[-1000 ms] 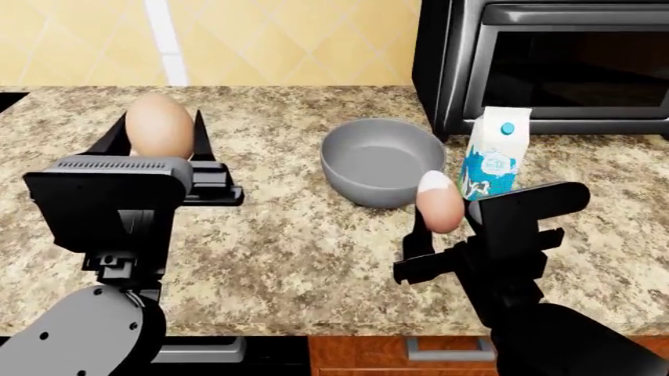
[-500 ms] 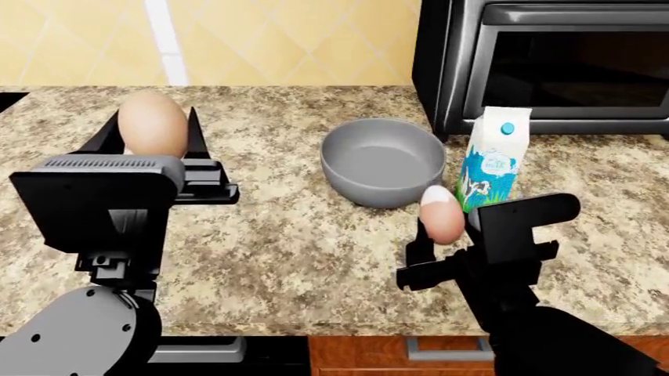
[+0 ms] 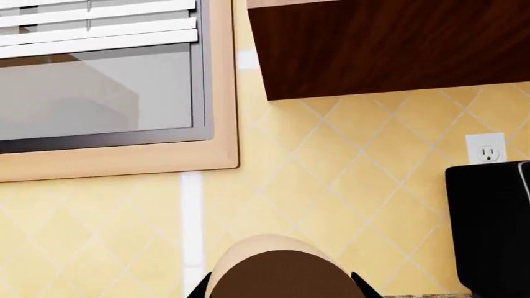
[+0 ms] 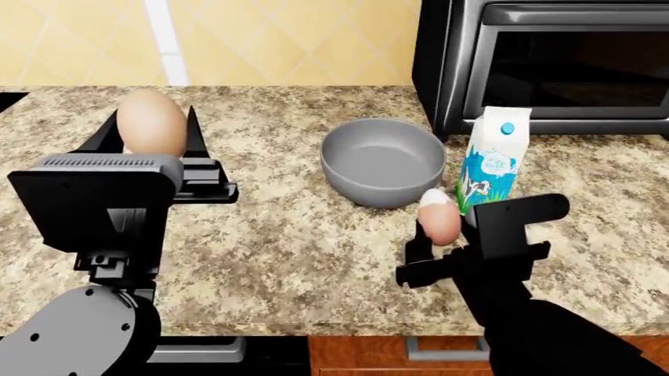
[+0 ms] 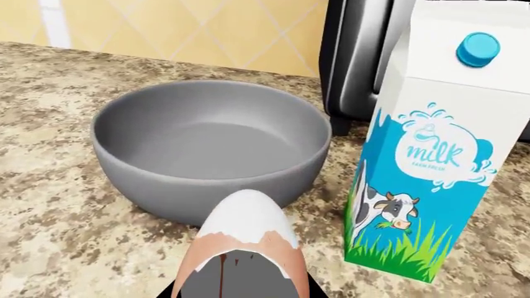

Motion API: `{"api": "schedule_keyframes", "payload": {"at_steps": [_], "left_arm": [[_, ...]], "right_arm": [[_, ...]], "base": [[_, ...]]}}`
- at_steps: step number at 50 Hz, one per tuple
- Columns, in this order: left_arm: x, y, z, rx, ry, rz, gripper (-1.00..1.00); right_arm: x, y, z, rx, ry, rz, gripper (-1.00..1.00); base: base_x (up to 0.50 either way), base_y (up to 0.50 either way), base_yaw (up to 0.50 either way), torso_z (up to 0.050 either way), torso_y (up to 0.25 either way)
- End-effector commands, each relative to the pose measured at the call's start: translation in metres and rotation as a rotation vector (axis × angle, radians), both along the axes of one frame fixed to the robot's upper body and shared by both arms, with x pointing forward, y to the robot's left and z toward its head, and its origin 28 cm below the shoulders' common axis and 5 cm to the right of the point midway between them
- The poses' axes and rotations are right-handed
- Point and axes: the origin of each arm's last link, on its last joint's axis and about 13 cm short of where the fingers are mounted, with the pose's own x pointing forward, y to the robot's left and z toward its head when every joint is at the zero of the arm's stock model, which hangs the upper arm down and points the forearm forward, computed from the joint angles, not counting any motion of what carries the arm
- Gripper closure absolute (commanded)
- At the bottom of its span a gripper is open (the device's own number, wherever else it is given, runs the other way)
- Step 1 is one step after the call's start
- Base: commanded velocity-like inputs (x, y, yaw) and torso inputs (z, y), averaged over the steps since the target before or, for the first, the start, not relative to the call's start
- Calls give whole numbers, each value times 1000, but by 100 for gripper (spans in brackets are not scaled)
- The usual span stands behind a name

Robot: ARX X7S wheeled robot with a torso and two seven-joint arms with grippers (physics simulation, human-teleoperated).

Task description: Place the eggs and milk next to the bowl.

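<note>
Right gripper (image 4: 437, 235), nearest, low over the tabletop (image 4: 293, 235): fingers clamped on one egg (image 4: 440, 217), smooth oval, pinkish-brown with a white patch on top. Can't tell if that egg touches the tabletop. It sits just in front of the bowl (image 4: 383, 161) and the milk carton (image 4: 496, 158).

Left gripper (image 4: 155, 133), raised over the left side of the tabletop: fingers clamped on the second egg (image 4: 153, 122), tan, smooth, well apart from the bowl.

Bowl: one, round, plain grey, matte, nothing in it in the right wrist view (image 5: 211, 139).

Milk: one gable-top carton, upright just right of the bowl, small gap between them in the right wrist view. White top, blue round cap (image 5: 478, 49), blue-green sides, cow print.

Count: two eggs, one bowl, one carton.

Tabletop is speckled brown-beige granite. Behind the carton, a black microwave (image 4: 554, 63). Back wall is yellow diamond tile (image 4: 262, 39).
</note>
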Motion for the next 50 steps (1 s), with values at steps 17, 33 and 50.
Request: {"api": "schedule_keyframes", "payload": {"at_steps": [17,33,50], "left_arm": [[-2,0,0,-15,-3,-3,100],[-2,0,1,-17,-5,-3,100],[-2,0,1,-18,-6,-4,100]], "right_arm": [[11,-3,-7,5,29,-6,100],[22,-5,-11,19,56,-10,100],[19,-4,-12,-25,66,-22,-100]], "base": [[0,0,0,0,0],[0,0,0,0,0],[0,0,0,1,0]]}}
